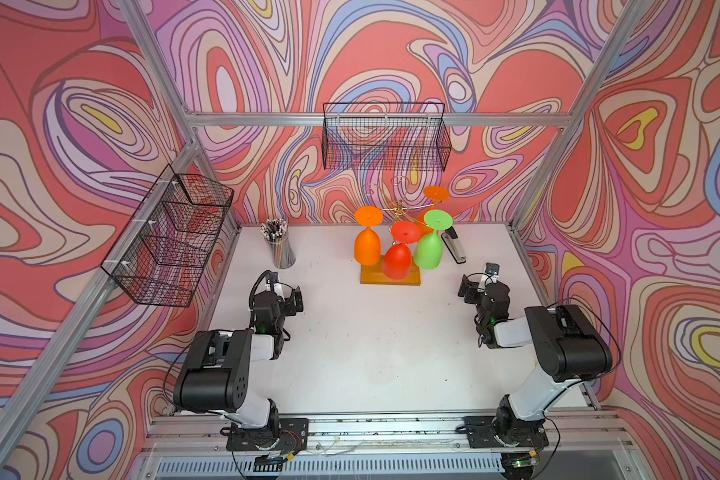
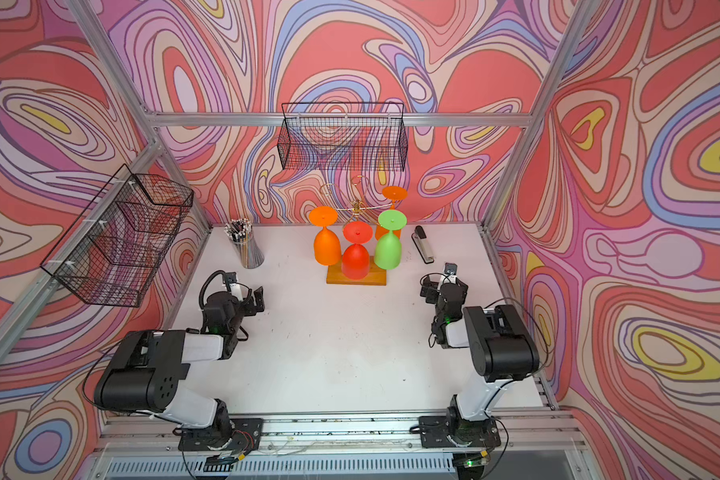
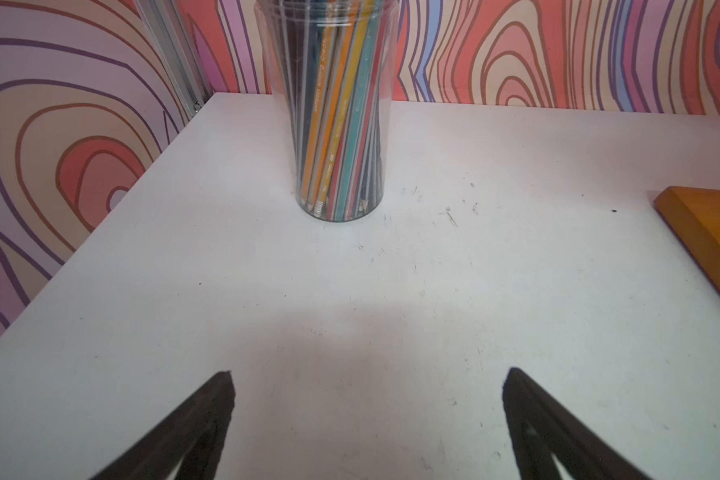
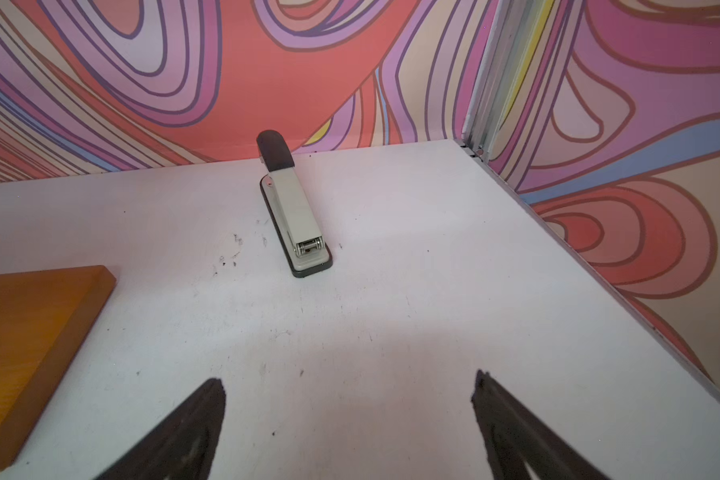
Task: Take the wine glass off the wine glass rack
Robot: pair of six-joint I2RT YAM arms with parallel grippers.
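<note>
Approach not begun: left pincer (image 3: pixel 367 371) and right pincer (image 4: pixel 348 376) wide, empty, well apart from wine glass rack (image 1: pixel 371 276). Likely next: reach red wine glass (image 1: pixel 398 261), grip, slide it off.

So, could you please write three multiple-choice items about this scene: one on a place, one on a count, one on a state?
1. In both top views, the stapler lies: A. left of the rack; B. right of the rack; C. on its base.
2. Count of glasses on the rack: A. two; B. four; C. six.
3. The left end effector and right end effector are: A. open and empty; B. shut; C. holding glasses.
Key: 1 B, it lies past the rack's right side; 2 B, two orange, one red, one green; 3 A, each wrist view shows a wide, empty gap.
</note>
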